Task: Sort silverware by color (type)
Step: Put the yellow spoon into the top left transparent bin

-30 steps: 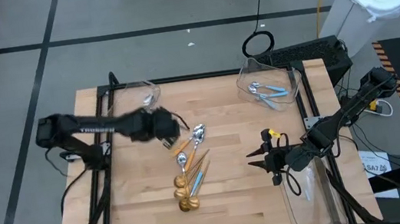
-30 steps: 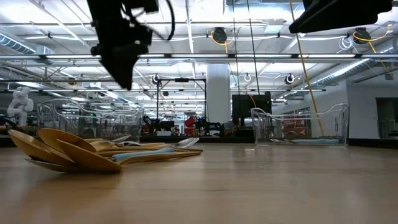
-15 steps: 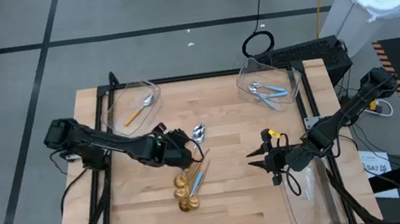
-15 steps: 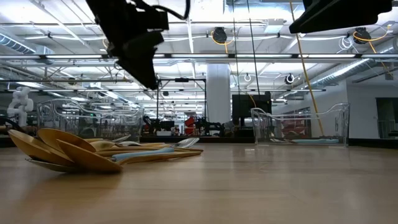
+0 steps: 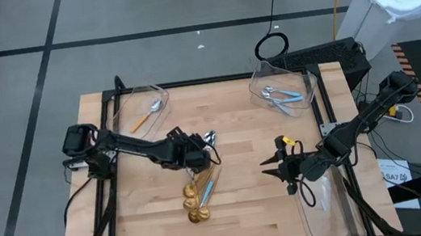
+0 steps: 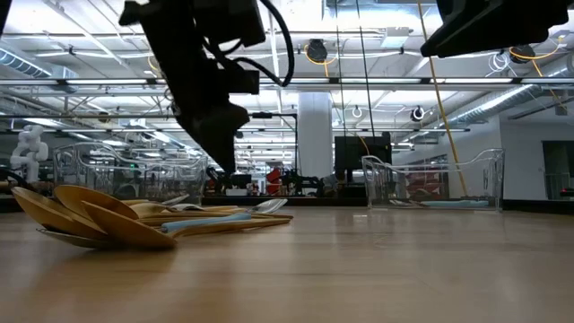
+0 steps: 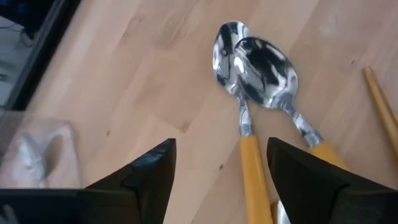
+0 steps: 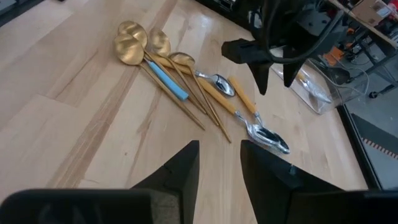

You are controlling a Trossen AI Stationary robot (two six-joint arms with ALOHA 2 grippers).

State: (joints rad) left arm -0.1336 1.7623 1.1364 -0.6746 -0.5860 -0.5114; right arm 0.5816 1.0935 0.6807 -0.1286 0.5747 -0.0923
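Note:
The silverware lies in a loose heap (image 5: 201, 186) at mid-table: gold spoons (image 8: 134, 42), one light-blue-handled spoon (image 8: 168, 79) and orange-handled spoons (image 7: 261, 62) with silver bowls. My left gripper (image 7: 221, 146) hangs open just above the two orange-handled spoons, and one orange handle (image 7: 254, 168) shows on the table below the gap between its fingers. In the low view its fingertips (image 6: 224, 160) stand clear above the heap (image 6: 134, 220). My right gripper (image 5: 270, 165) waits open to the right of the heap, with nothing between its fingers.
A clear bin (image 5: 137, 105) at the far left holds an orange-handled spoon. A clear bin (image 5: 284, 92) at the far right holds blue-handled spoons. A third clear bin (image 5: 328, 204) sits at the right near edge. Bare wood lies near the front edge.
My left gripper has swung from beside the far-left bin toward the table's right and near edges and has come down over the orange-handled spoons. The spoons have not moved.

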